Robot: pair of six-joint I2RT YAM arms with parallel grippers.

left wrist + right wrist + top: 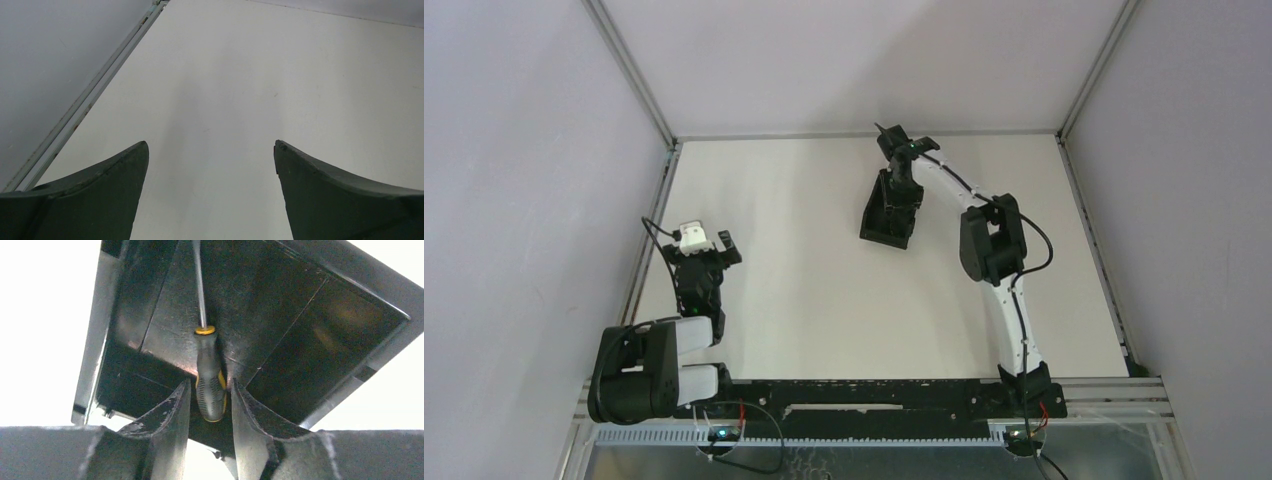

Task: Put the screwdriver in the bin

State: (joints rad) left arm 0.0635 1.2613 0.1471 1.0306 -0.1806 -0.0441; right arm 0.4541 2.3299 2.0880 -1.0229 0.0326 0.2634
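Screwdriver (210,385): black handle with yellow trim, slim shaft, lying lengthwise inside the bin (310,340), which sits on the desk (240,75). Right end effector (210,383): fingers narrowly apart either side of the handle, contact not discernible. Left end effector (210,145): fingers spread wide, nothing between them, above bare desk.

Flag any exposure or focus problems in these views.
Right wrist: table around the bin blown out white, bin interior dark with glare patches, screwdriver sharp. Left wrist: even light, faint shadow on the table, fingers dark, low detail. Top external: evenly lit, but bin and right gripper merge into black.
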